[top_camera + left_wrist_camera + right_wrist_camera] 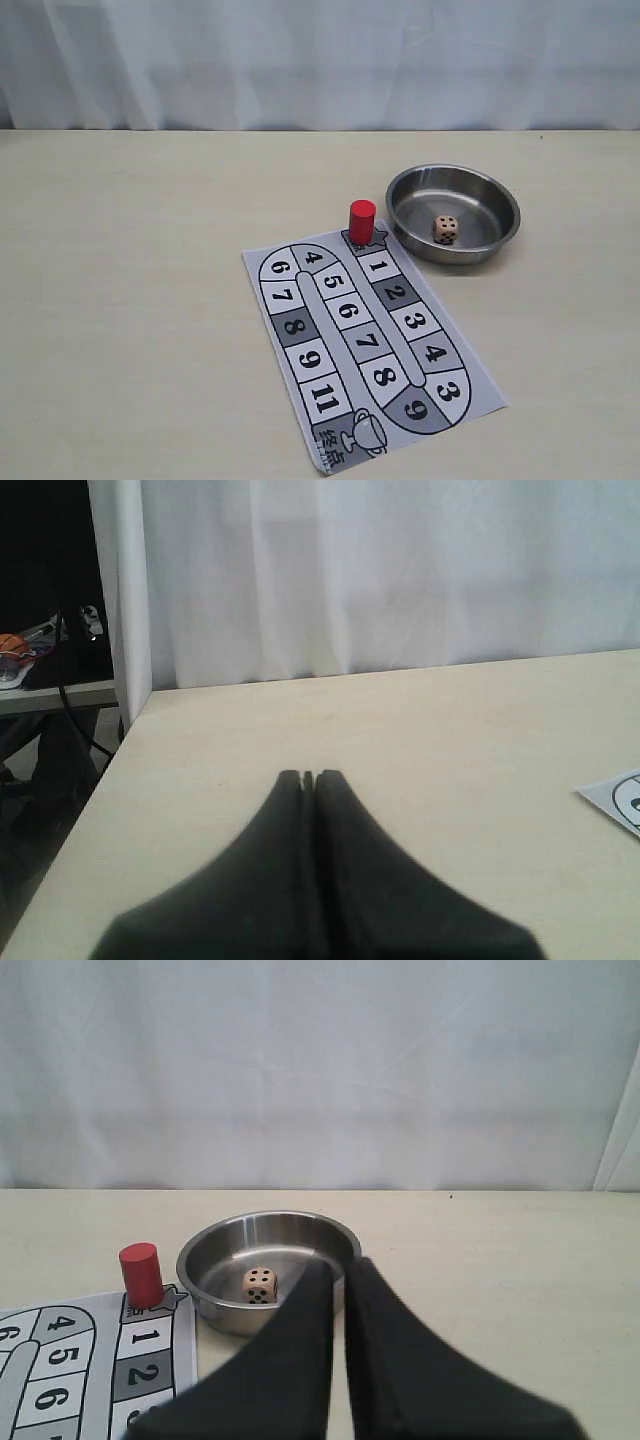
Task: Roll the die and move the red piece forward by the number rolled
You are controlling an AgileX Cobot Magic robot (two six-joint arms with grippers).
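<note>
The big pale table (120,300) fills most of the scene, and the paper game board (372,345) lies flat on it. The board has a winding track of numbered squares. One end has a start square with a star, and the other end has a cup picture. A round metal bowl (500,200) sits right beside the start end of the board. No arm reaches over the board in the exterior view. The left gripper (309,776) is off to the side of the board, over bare table, with its two fingers pressed together and nothing between them. The right gripper (341,1265) points at the bowl from the side away from the board. Its fingers are together too, and it holds nothing. The red piece (362,220) stands upright on the start square, just before square 1. The die (446,230) lies inside the bowl, just off the start end of the board. I cannot read its top number for sure. It looks like the game has hardly begun. The die has to be picked up and rolled, its number read, and the red piece moved that many squares along the track.
</note>
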